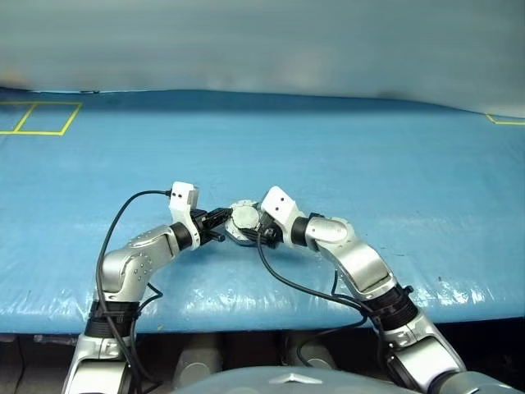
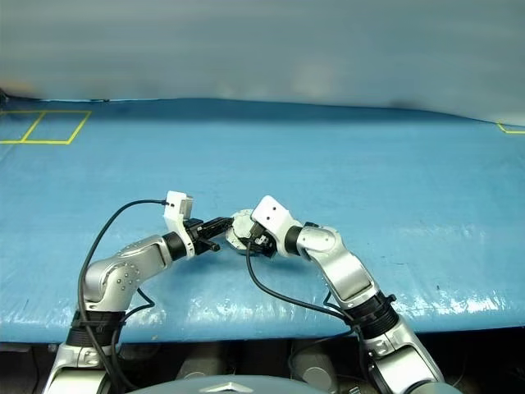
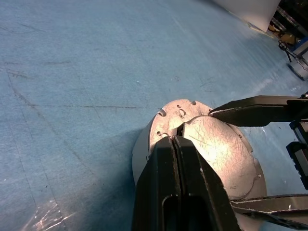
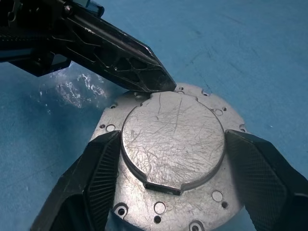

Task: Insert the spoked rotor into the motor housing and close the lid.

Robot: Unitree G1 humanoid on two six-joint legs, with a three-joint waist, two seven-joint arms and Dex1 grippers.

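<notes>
**Lid down, both claws on the motor**

The lid (image 4: 173,139) lies plain face up, raised cap showing, over the motor housing (image 3: 140,153); only the grey outer wall of the housing shows beneath it. The assembly sits on the blue worktop (image 1: 328,156), near its front edge, between my two arms.

My right claw (image 4: 171,190) stands spread wide, one finger at the cap's 9 o'clock and one at its 3 o'clock. Both fingers sit close against the rim of the raised cap; I cannot tell whether they press it. I judge this bracket keeps the motor from sliding.

My left claw (image 3: 175,144) is fully shut, holding nothing. Its joined tip rests at the cap's edge, about 11 o'clock in the right wrist view, used as a pusher to seat the lid.

The spoked rotor is hidden; presumably inside, under the lid.

Judgement: task nearly finished. Risk: the lid not fully seated on the far side.
</notes>
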